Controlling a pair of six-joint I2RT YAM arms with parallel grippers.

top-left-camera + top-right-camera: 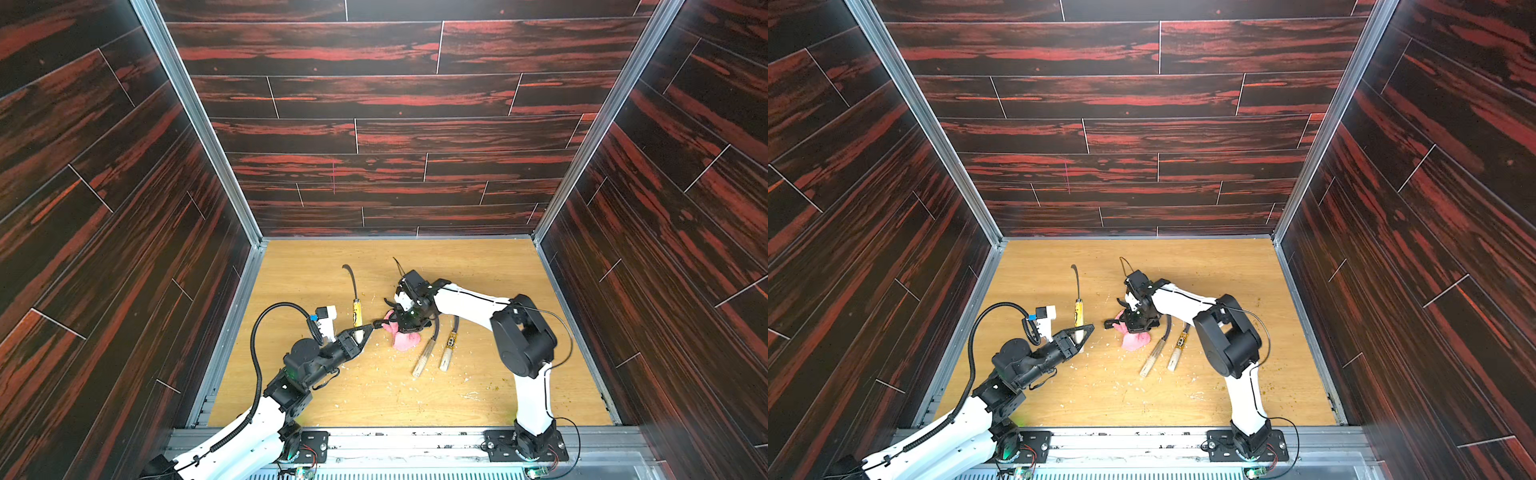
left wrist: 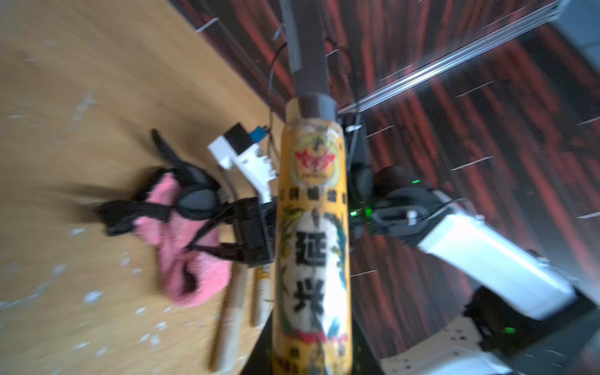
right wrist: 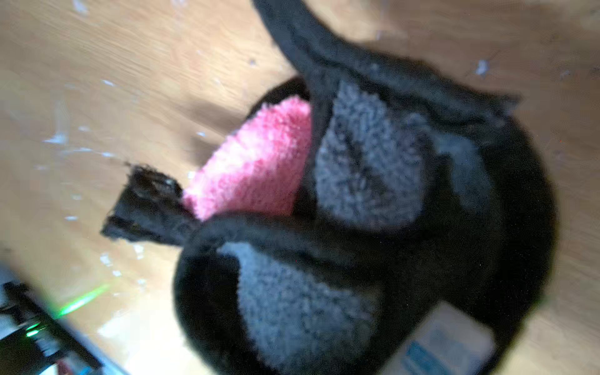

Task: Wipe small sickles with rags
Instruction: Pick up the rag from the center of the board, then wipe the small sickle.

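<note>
The left claw [image 1: 368,328] is clamped shut on the handle of a small sickle [image 1: 356,312] with a thin dark curved blade and a yellow printed label wrapped along much of the handle. Its blade points toward the far wall, and the tool sits left of the table's middle. In the left wrist view the label fills the centre of the picture, blurred but plainly gripped close to the camera.

Just right of that claw's tip lies the pink fluffy rag [image 1: 405,341], bunched up on the pale wood tabletop [image 1: 478,274] near the middle. A black strap [image 1: 379,323] at its edge sticks out leftward toward the left claw. The right claw [image 1: 405,324] is down on the far part of the rag. Both wrist views are too blurred to tell how far apart its jaws stand, or whether any cloth is pinched between them.

Right of the rag lie two more sickles side by side, handles toward the near edge: a plain-handled sickle [image 1: 424,360] and, just to its right, a banded sickle [image 1: 448,353] with a yellow-black label. Their blades are hidden under the right arm. Small pale chips [image 2: 92,297] are scattered over the tabletop near the rag.
</note>
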